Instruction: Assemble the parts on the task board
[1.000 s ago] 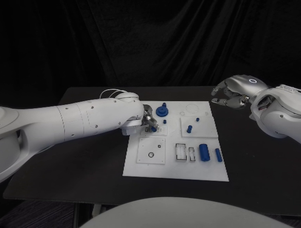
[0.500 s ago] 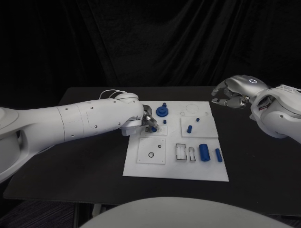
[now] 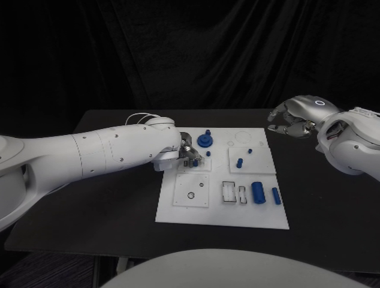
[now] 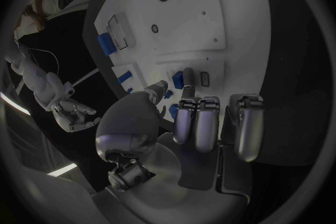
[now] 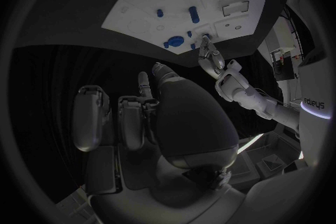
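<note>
— Head view: left hand (image 3: 186, 153) has its fingers loosely around a small blue part (image 3: 194, 161) at the board's (image 3: 225, 216) upper left, beside the blue knob (image 3: 205, 141).
— And the right hand (image 3: 290, 123)?
— Curled, holding nothing, over the desk (image 3: 112, 216) at the board's upper right.
— Risk?
— I'd guess the part tilts and jams, or the fingers nudge the knob.

head camera looks down from above; both wrist cameras sit behind their hands, sharing the task board (image 3: 222, 180).
</note>
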Robot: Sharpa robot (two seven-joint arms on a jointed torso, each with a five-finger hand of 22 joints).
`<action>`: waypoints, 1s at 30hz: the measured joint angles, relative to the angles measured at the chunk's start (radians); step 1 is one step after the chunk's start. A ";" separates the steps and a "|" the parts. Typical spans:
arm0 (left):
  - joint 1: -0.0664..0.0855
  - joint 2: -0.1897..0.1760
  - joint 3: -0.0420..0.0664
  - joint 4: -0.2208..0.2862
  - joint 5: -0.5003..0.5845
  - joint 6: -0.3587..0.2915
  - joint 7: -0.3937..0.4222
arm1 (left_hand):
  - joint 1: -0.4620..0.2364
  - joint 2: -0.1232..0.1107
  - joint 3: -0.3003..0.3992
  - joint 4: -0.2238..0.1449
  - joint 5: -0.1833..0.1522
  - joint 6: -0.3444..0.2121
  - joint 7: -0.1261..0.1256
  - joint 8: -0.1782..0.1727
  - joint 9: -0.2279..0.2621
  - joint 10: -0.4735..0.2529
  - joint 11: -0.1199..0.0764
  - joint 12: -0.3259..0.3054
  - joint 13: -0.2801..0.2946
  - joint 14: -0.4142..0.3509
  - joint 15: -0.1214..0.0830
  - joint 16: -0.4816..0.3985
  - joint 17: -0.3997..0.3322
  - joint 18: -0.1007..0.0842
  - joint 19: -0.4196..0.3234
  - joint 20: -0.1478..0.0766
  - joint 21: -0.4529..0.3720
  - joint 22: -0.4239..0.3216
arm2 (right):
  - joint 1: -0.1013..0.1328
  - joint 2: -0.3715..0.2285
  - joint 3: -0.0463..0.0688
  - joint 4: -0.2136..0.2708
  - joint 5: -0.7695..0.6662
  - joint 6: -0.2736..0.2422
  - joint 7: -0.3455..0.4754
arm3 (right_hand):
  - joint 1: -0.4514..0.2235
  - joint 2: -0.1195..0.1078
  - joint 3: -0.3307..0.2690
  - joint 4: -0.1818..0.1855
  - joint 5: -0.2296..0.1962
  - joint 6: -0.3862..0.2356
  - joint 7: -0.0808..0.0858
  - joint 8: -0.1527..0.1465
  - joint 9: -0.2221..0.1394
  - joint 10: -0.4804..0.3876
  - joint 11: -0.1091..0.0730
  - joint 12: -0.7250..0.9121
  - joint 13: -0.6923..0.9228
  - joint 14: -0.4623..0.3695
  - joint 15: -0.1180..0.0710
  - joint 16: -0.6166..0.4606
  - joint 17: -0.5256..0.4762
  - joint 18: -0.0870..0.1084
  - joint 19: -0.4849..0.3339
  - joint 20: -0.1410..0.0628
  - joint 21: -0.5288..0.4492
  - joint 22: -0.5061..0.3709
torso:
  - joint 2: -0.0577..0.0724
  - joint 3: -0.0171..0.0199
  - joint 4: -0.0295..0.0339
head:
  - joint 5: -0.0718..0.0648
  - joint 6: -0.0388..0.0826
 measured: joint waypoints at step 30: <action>0.111 -0.180 0.006 0.149 -0.001 -0.248 0.060 | 0.104 0.014 -0.109 0.015 0.078 0.090 -0.040 0.033 0.088 0.000 -0.029 0.000 0.000 0.000 -0.025 0.000 0.000 0.000 0.000 -0.019 0.018 0.000 | 0.000 -0.013 0.000 0.003 0.000 0.002 -0.001 | 0.000 0.000 0.003 0.003 0.000 0.004 0.004 0.000 -0.001 0.000 0.000 0.000 0.000 0.000 0.000 0.000 0.000 0.000 0.000 0.000 0.000 0.001 | 0.000 -0.0007 -0.0007 | 0.000 0.000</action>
